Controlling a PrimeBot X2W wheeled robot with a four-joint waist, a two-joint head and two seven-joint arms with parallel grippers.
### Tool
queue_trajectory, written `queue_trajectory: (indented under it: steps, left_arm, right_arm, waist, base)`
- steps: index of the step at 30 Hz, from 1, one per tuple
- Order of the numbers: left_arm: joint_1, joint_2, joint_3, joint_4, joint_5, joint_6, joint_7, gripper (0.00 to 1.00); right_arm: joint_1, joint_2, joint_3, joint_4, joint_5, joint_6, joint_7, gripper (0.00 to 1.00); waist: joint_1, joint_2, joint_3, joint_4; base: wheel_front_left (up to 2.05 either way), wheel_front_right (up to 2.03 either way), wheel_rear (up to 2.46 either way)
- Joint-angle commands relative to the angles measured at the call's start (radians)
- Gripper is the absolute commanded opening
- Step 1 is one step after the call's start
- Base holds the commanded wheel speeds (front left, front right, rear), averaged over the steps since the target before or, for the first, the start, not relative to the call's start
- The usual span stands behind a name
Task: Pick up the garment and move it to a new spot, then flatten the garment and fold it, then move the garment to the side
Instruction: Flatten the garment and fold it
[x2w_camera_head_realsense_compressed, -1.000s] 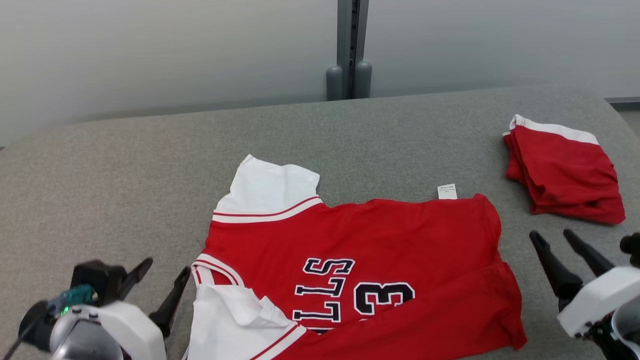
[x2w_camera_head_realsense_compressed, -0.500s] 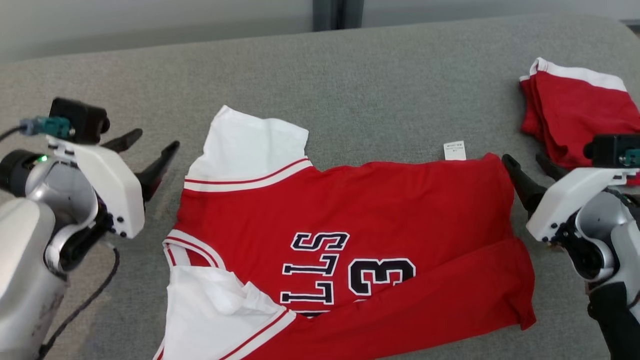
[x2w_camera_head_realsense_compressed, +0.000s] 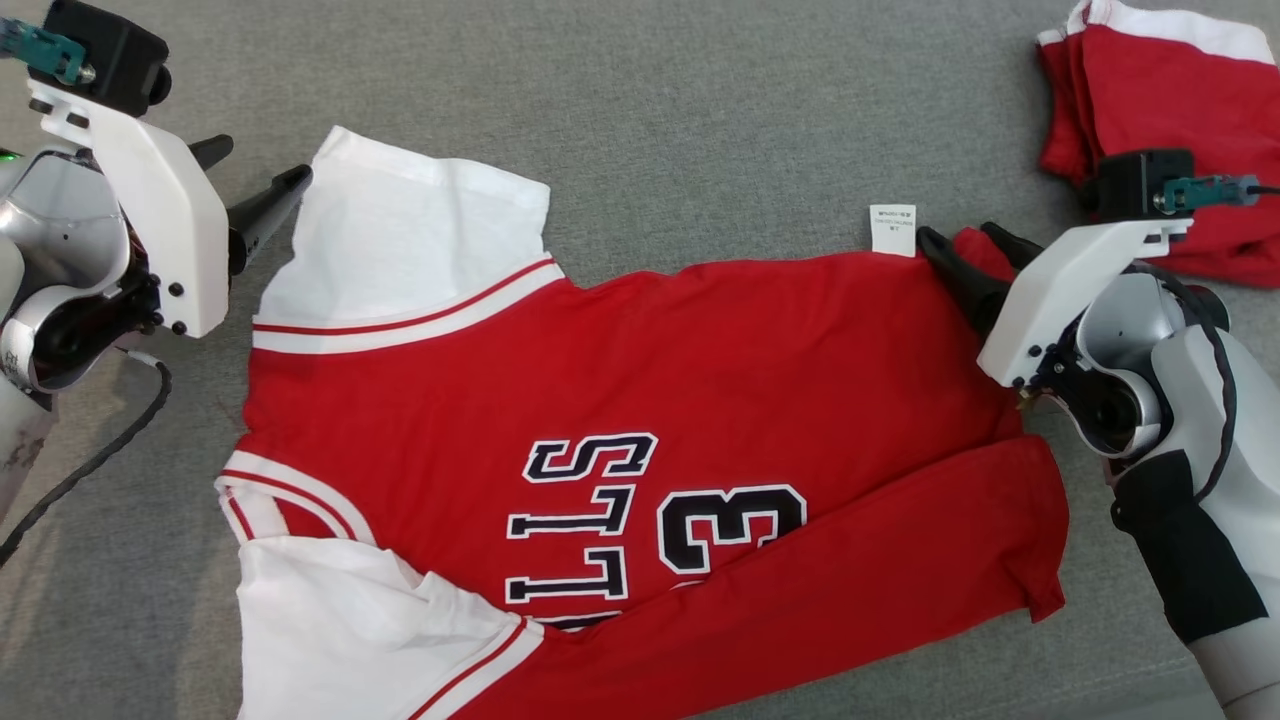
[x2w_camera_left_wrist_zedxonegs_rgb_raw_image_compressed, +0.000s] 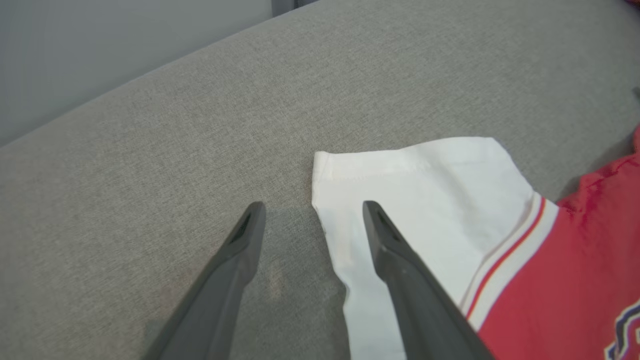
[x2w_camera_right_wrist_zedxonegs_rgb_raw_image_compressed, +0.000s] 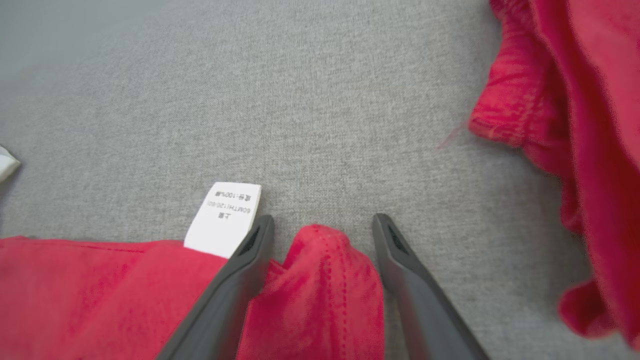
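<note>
While jersey (x2w_camera_head_realsense_compressed: 640, 400) lies on grey fabric surface (x2w_camera_head_realsense_compressed: 700, 120), L gripper (x2w_camera_head_realsense_compressed: 262, 162) wide by sleeve (x2w_camera_head_realsense_compressed: 400, 230), R gripper (x2w_camera_head_realsense_compressed: 958, 232) wide astride corner (x2w_camera_right_wrist_zedxonegs_rgb_raw_image_compressed: 320, 260).

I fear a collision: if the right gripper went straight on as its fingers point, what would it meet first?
Probably the red jersey's bunched hem corner, between the right gripper's open fingers; beyond it, grey woven fabric surface. Depth unclear.

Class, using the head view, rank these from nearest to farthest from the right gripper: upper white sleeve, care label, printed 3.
1. care label, just left of the right gripper.
2. printed 3, lower left of it.
3. upper white sleeve, far left.
</note>
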Motion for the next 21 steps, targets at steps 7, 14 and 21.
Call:
queue_trajectory:
  steps: [7,14,21]
  left_arm:
    - [-0.096,0.016,-0.083,0.066,-0.099,-0.001,-0.032,1.00]
    - [-0.146,0.032,-0.187,0.120,-0.152,-0.001,-0.058,1.00]
    - [-0.177,0.032,-0.259,0.157,-0.182,-0.001,-0.095,0.00]
  right_arm:
    - [-0.027,0.030,0.082,0.011,0.050,0.000,-0.005,1.00]
    - [-0.008,0.027,0.157,0.007,0.103,0.000,-0.003,0.89]
    - [-0.005,0.014,0.205,-0.003,0.133,0.001,0.006,0.20]
  waist:
    - [0.0000,0.0000,0.070,-0.065]
    - [0.0000,0.0000,0.072,-0.082]
    - [0.0000,0.0000,0.063,-0.083]
  base:
    - [0.00,0.00,0.00]
    - [0.00,0.00,0.00]
    - [0.00,0.00,0.00]
